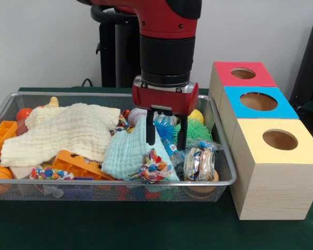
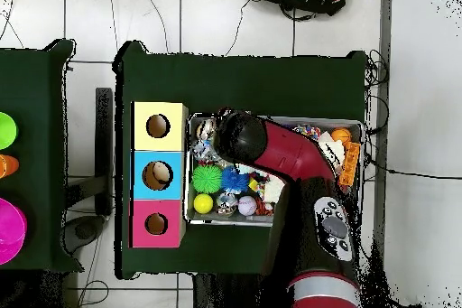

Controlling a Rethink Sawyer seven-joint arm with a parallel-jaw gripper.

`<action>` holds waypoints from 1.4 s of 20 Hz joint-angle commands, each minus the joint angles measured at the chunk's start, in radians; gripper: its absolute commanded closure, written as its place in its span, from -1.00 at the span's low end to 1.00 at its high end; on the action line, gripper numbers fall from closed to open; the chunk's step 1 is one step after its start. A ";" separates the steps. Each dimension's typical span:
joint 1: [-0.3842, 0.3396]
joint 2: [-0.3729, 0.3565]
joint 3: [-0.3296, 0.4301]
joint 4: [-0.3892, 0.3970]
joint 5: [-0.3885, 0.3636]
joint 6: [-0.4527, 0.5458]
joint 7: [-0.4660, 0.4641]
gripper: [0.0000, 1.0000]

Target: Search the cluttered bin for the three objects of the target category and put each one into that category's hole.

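Observation:
The wire mesh bin [image 1: 115,183] is full of toys and cloths; it also shows in the overhead view [image 2: 271,221]. One rope knot [image 1: 155,165] lies on a pale blue cloth [image 1: 125,153] at the front. A second rope knot [image 1: 47,173] lies at the front left corner. A third knot [image 1: 122,124] peeks out behind the cloths. My gripper [image 1: 166,133] hangs open and empty over the bin's right half, just behind the first knot, with a blue spiky ball [image 1: 164,127] behind its fingers. The blue-topped box's hole [image 1: 259,101] is the middle one to the right of the bin; it also shows in the overhead view [image 2: 157,175]. In the overhead view my arm [image 2: 271,155] hides the gripper.
A red-topped box [image 1: 243,73] and a yellow-topped box [image 1: 279,139] flank the blue one. The bin also holds a cream cloth [image 1: 68,130], orange plastic pieces [image 1: 75,164], a spiky green ball [image 1: 198,130], a yellow ball [image 1: 196,115], crinkly wrappers [image 1: 199,162] and a baseball [image 1: 137,115].

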 commanded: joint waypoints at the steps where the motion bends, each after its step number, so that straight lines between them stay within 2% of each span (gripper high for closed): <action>1: -0.054 0.074 0.107 -0.032 0.009 0.034 0.084 -1.00; 12: -0.093 0.110 0.154 -0.023 -0.021 -0.036 0.063 -1.00; 28: -0.084 0.159 0.161 0.000 -0.059 -0.150 0.076 -1.00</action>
